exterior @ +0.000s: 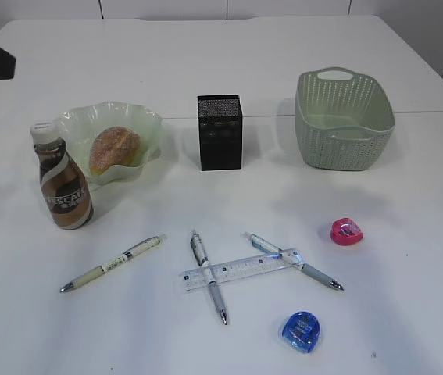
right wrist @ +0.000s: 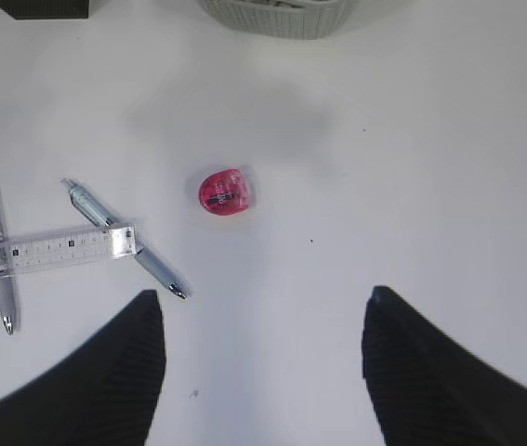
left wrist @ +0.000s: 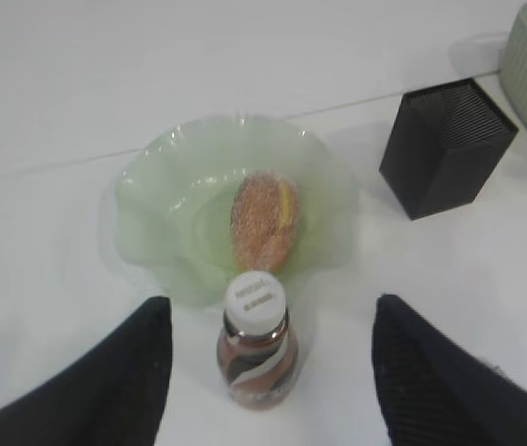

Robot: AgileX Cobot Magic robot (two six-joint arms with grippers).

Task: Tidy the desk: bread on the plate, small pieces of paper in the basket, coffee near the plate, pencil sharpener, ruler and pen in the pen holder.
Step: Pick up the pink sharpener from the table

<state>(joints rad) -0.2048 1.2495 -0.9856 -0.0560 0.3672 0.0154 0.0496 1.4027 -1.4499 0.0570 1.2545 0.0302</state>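
The bread (exterior: 115, 149) already sits inside the plate (exterior: 144, 122), toward the left side of the desk (exterior: 205, 62), and the coffee (exterior: 62, 179) stands upright just in front of the plate's near-left rim, touching or very nearly so. From the left wrist view the left gripper (left wrist: 268, 367) hangs above that bottle with its fingers (left wrist: 114, 386) spread wide, the white cap between them and nothing held. The pen holder (exterior: 220, 132) stands alone in the middle of the desk, with bare white top on both sides of it, and the basket (exterior: 344, 121) sits toward the right edge, well apart from it.

Nearer the front edge things are crowded. A pale pen (exterior: 112, 264) lies by itself at front left. The ruler (exterior: 241, 270) lies across two more pens (exterior: 208, 276), one crossing it near its left end, the other (exterior: 293, 262) slanting under its right end. A blue pencil sharpener (exterior: 301, 331) sits closest to the front edge, and a pink pencil sharpener (right wrist: 226, 193) lies to the right with open top all round it. The right gripper (right wrist: 263, 372) hovers over that clear front-right stretch, fingers wide apart, empty. I can't see any paper scraps from here; what I can see of the basket's inside is empty
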